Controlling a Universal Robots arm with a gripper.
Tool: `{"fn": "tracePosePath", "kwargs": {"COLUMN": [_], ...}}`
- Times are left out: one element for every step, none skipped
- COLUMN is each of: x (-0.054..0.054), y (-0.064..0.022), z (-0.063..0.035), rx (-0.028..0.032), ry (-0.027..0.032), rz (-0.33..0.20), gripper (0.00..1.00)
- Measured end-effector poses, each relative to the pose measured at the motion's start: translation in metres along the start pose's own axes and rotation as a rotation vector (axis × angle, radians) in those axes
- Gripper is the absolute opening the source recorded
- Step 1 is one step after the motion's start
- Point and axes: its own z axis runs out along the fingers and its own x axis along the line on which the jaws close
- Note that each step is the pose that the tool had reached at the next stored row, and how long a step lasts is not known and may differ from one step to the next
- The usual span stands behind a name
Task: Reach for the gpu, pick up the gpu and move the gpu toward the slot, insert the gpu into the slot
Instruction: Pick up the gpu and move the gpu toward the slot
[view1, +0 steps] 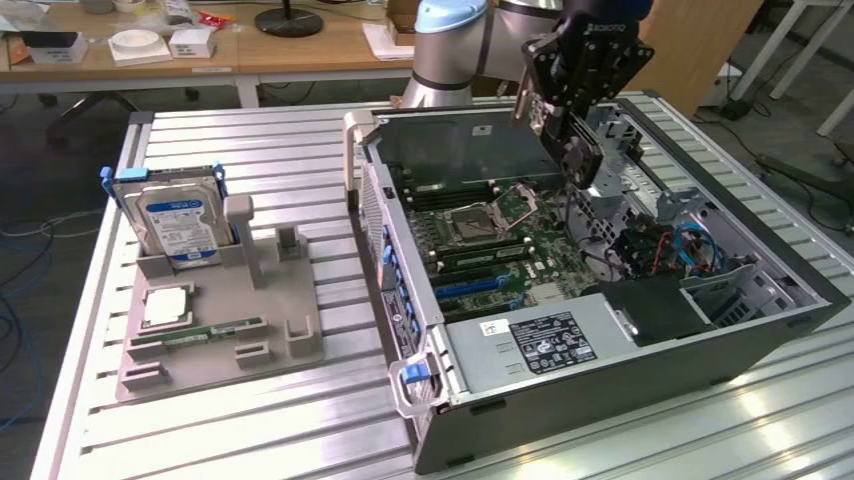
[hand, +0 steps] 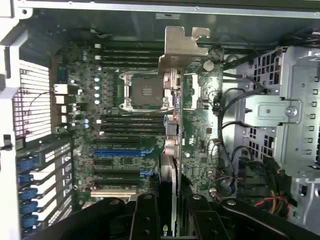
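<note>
I have one card in my pincer (view1: 567, 115): the gpu (view1: 581, 155), clamped between my two black fingers (hand: 145, 215). It is held edge-on, with its single silver bracket (hand: 179, 47) at the end far from me. In the exterior view it hangs tilted in the upper right of the frame, over the one open computer case (view1: 747, 330) and clear of the green motherboard (view1: 534, 250) below it. Its round black fan faces the exterior view's left. The slot (hand: 117, 151), one long blue strip on that board, sits near the middle of the exterior view (view1: 470, 288). It is lower than the card, well apart from it, and has nothing in it. One square silver processor socket (view1: 483, 218) lies just above the slot in that frame. At the exterior view's left stands one grey fixture (view1: 214, 310) on the slatted table (view1: 267, 430). It carries one upright blue-labelled hard drive (view1: 180, 220), one square processor chip (view1: 167, 308) and one narrow green memory stick (view1: 200, 332).
</note>
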Motion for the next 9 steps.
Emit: {"fn": "tracePosePath", "kwargs": {"x": [-0.0021,-0.0037,-0.0042,-0.0042,-0.0042,-0.0042,-0.0042,-0.0042,-0.0042], "y": [0.0,0.0,0.0,0.0,0.0,0.0,0.0,0.0,0.0], "z": [0.0003,0.0003,0.0003,0.0003,0.0003,0.0004,0.0004,0.0004,0.0004], "rx": [-0.0001,0.0001,0.0002,0.0002,0.0001,0.0,0.0,0.0,0.0], "ry": [0.0,0.0,0.0002,0.0001,0.0001,0.0001,0.0001,0.0,0.0001], "rz": [0.0,0.0,0.0,0.0,0.0,0.0,0.0,0.0,0.0], "gripper": [0.26,0.26,0.26,0.26,0.26,0.26,0.26,0.26,0.26]}}
